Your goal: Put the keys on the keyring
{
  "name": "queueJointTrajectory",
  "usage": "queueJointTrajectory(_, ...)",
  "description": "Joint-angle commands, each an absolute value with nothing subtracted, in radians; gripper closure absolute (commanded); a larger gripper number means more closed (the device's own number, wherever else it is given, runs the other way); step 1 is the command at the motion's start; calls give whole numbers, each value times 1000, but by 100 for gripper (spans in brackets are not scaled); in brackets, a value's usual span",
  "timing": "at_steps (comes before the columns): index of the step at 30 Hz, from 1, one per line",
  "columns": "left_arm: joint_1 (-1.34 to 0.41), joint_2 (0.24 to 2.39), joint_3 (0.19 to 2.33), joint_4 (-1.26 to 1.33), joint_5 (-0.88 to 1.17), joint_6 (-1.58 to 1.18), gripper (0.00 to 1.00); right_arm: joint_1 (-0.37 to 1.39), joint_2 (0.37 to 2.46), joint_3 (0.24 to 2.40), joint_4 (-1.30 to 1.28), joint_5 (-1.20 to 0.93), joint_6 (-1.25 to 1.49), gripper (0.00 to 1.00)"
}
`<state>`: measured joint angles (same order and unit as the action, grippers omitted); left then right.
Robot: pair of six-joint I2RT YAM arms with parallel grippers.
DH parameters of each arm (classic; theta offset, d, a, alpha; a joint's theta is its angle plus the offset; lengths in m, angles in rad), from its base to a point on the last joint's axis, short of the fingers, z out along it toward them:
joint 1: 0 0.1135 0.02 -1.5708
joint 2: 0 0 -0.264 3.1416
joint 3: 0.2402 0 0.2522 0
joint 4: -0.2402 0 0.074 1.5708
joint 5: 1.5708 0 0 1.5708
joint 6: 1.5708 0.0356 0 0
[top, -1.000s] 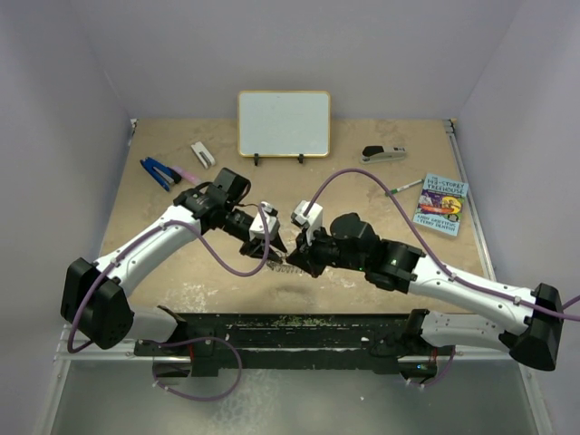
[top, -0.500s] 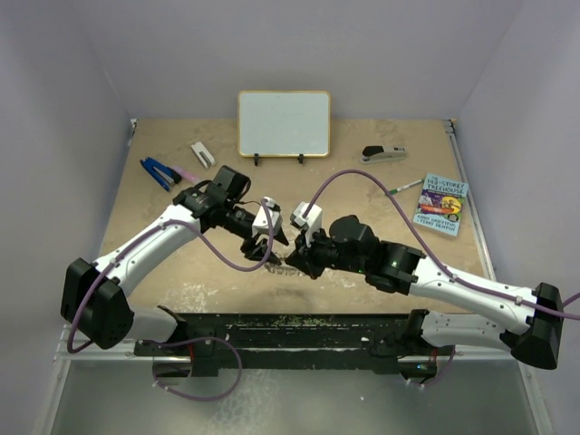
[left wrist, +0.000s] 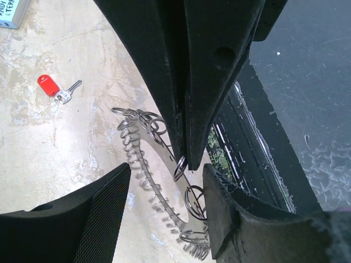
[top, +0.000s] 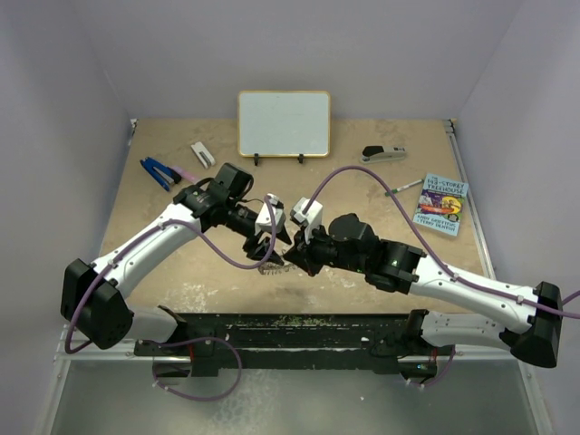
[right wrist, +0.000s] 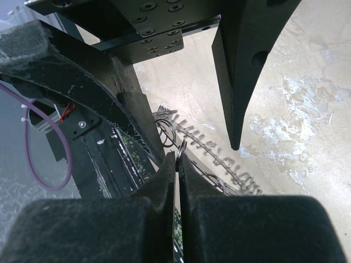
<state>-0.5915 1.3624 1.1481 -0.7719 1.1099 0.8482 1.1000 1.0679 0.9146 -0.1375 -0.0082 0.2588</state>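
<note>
The keyring [left wrist: 156,164] is a flat grey ring with a fringe of small metal pieces and small split rings, near the table's front edge [top: 276,265]. My right gripper [right wrist: 178,159] is shut on one small split ring at its rim; its fingers [left wrist: 192,109] reach down into the left wrist view. My left gripper [left wrist: 164,181] is open, one finger on either side of the keyring, not touching it. Both grippers meet in the top view, the left [top: 269,243] and the right [top: 294,256]. A red-headed key [left wrist: 50,85] lies apart on the table; the top view does not show it.
A whiteboard [top: 284,123] stands at the back. Blue pliers [top: 159,172] and a white clip [top: 203,155] lie back left. A stapler [top: 384,154], a pen [top: 405,187] and a book [top: 441,205] lie at the right. A black rail [top: 290,326] runs along the near edge.
My left gripper has risen a little and opened wider. The right arm has hardly moved and keeps its grip.
</note>
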Motion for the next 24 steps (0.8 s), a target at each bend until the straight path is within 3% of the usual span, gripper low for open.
queueJointTrajectory(1, -597, 1336, 1188, -740, 1110, 817, 41, 1109, 1060, 971, -81, 5, 270, 100)
queueJointTrajectory(6, -598, 1338, 1186, -727, 1097, 808, 43, 1114, 1053, 966, -81, 0, 269, 100)
queueJointTrajectory(24, -607, 1340, 1168, -801, 1157, 934, 73, 1119, 1026, 942, -76, 3, 267, 100)
